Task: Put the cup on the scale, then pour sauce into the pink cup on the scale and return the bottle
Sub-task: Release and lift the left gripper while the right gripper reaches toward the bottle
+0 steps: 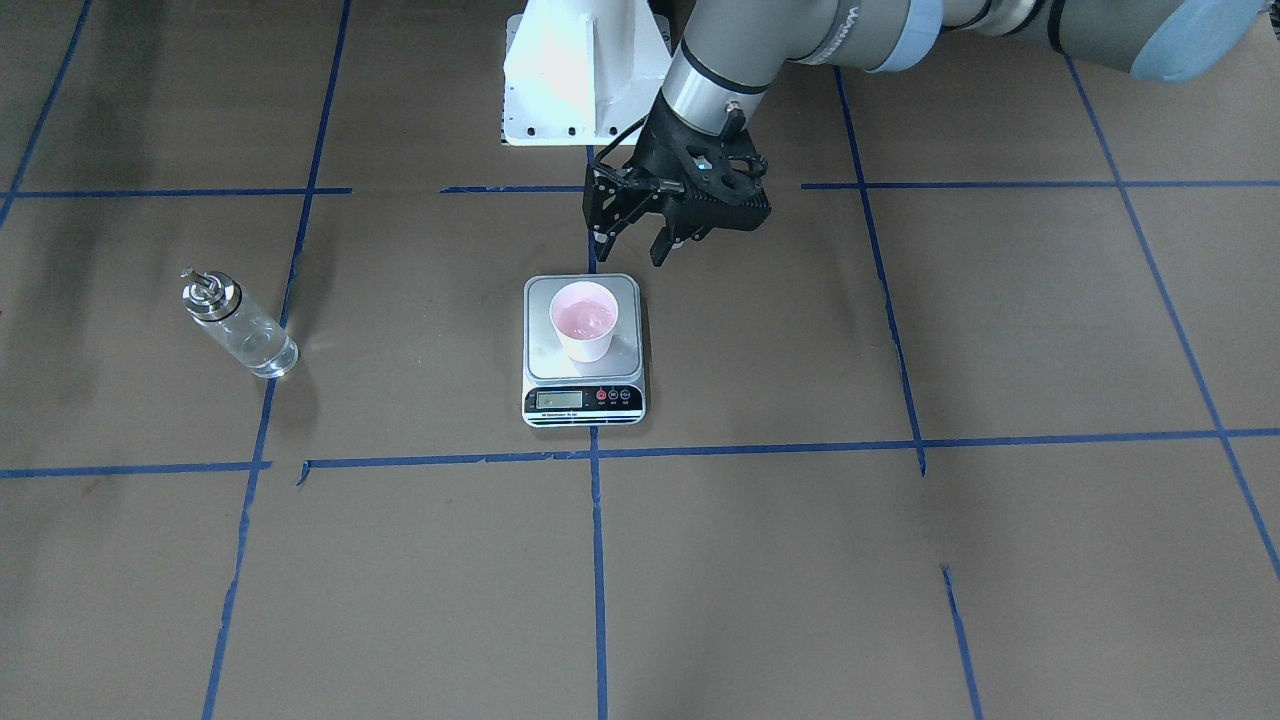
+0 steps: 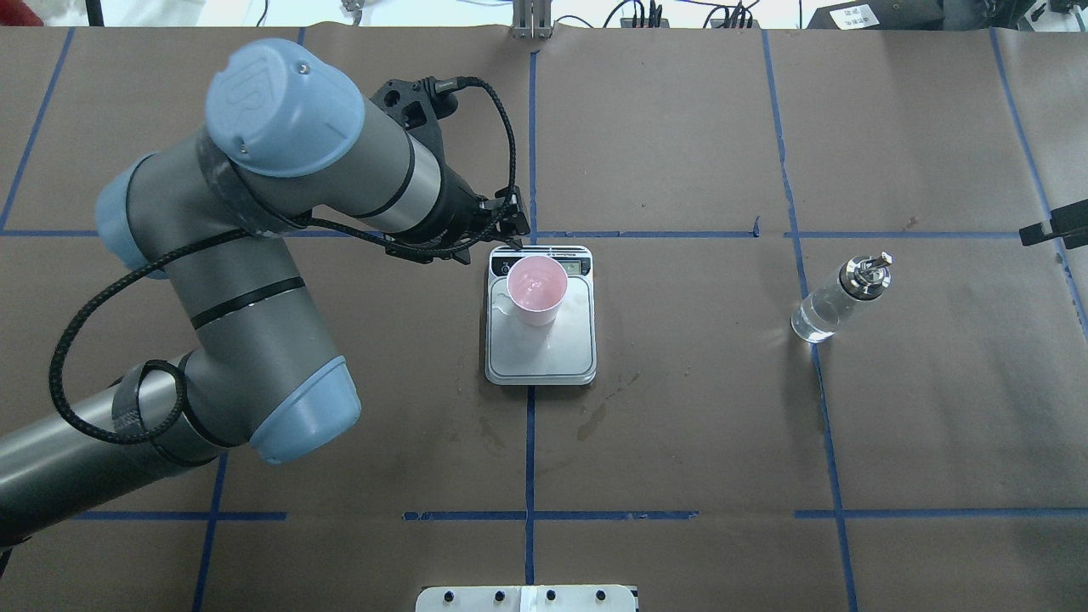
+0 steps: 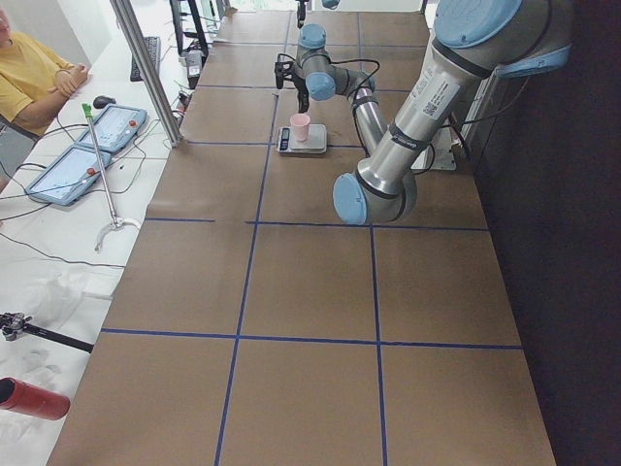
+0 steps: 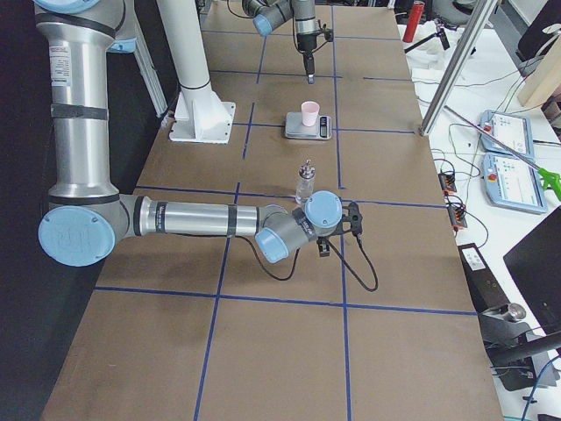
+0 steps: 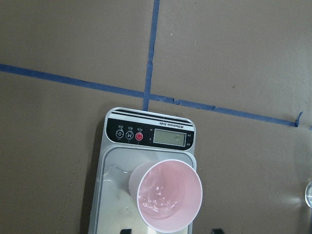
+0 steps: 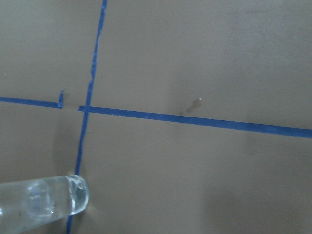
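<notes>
Here, the cup [image 1: 584, 320] stands upright on the steel platform of the scale [image 1: 540, 358], toward the edge near the display, with a pale, wet-looking layer of liquid at its pink bottom. A small clear puddle [image 5: 114, 173] lies on the platform, touching the cup's foot. The left arm [image 1: 760, 60] reaches in over the scale. Its jaws hang spread apart and empty above the scale's rear edge, clear of the cup's rim. The bottle [image 1: 240, 325] stands on the tabletop [image 1: 800, 560] well apart from the scale, off to the robot's right of it, on a blue tape line [image 1: 262, 420], with its metal spout on top and a little clear liquid in the bottom. The right arm [image 4: 184, 219] lies low over the tabletop beyond the bottle from the scale. Its jaws are near the bottle but apart from it, and I cannot tell whether they are spread or closed.
</notes>
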Available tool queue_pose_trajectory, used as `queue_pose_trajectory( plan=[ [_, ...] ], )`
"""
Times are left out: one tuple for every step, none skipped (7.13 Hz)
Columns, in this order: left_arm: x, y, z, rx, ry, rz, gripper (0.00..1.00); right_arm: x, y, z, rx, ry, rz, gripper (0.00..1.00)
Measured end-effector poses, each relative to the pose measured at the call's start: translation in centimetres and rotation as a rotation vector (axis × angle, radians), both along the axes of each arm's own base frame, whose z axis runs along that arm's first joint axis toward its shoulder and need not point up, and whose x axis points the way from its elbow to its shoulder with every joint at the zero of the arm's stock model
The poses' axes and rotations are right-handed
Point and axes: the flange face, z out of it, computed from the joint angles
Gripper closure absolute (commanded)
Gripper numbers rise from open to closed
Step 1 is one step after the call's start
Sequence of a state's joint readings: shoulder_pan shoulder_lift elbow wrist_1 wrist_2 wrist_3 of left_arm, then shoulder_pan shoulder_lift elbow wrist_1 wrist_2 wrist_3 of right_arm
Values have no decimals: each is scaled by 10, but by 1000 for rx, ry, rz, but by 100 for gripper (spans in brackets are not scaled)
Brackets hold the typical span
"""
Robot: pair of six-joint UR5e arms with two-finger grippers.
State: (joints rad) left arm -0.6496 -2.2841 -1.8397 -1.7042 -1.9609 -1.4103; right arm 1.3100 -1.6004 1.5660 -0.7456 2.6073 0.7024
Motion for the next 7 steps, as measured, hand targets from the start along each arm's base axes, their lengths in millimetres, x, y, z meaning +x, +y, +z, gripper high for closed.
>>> queue_pose_trajectory(
  plan=[
    [-10,-4,0,3,4,-15,35,-26,22,-24,15,-43,18,0],
    [-17,-6,-1,7,8,-23,35,-53,54,-47,26,-57,23,0],
    [-19,-6,-1,8,9,-27,35,-71,84,-70,12,-71,24,0],
    [-20,-7,1,8,8,-30,35,-79,107,-89,-3,-89,17,0],
    [-21,-9,1,7,7,-34,35,-87,124,-99,-6,-88,16,0],
    [-23,-10,2,7,7,-37,35,-110,137,-102,19,-60,33,0],
    [-23,-11,2,7,7,-38,35,-150,151,-103,73,-3,78,0]
  ],
)
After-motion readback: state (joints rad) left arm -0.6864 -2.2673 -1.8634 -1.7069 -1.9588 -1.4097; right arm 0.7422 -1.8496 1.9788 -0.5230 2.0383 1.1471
